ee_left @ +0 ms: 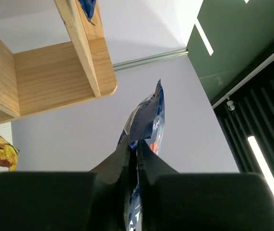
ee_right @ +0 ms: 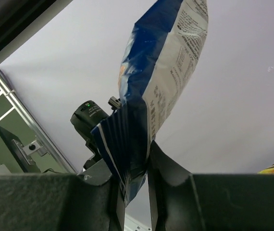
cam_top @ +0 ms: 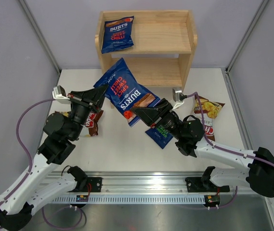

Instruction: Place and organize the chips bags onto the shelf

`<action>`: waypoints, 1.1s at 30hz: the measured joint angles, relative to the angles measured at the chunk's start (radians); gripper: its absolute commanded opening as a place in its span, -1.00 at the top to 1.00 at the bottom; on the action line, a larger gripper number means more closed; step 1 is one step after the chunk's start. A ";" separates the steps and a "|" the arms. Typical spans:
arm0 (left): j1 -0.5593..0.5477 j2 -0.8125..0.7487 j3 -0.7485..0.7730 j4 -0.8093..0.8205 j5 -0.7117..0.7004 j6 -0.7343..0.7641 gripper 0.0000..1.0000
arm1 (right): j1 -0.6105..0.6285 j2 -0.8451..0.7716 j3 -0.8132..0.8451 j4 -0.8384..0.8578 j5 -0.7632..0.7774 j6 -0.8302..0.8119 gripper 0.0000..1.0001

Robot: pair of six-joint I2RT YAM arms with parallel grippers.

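Note:
A red-lettered BURTS bag (cam_top: 127,91) hangs in the air in front of the wooden shelf (cam_top: 175,36), held at both ends. My left gripper (cam_top: 101,92) is shut on its left edge, and my right gripper (cam_top: 144,113) is shut on its lower right edge. In the left wrist view the gripper (ee_left: 137,149) pinches the bag (ee_left: 149,118) below the shelf (ee_left: 55,72). In the right wrist view the gripper (ee_right: 142,159) clamps the bag's crimped seam (ee_right: 161,72). Another red-lettered BURTS bag (cam_top: 118,33) lies on the shelf's top tier at the left.
A green-lettered BURTS bag (cam_top: 160,135) lies on the table under my right gripper. One Chuba bag (cam_top: 209,115) lies at the right, another (cam_top: 93,122) sits under my left arm. The shelf's lower tier (cam_top: 151,72) holds nothing I can see.

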 measured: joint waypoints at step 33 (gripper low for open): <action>0.001 -0.200 0.246 -0.834 -0.106 0.889 -0.13 | -0.274 -0.003 0.621 -0.875 0.322 -0.004 0.96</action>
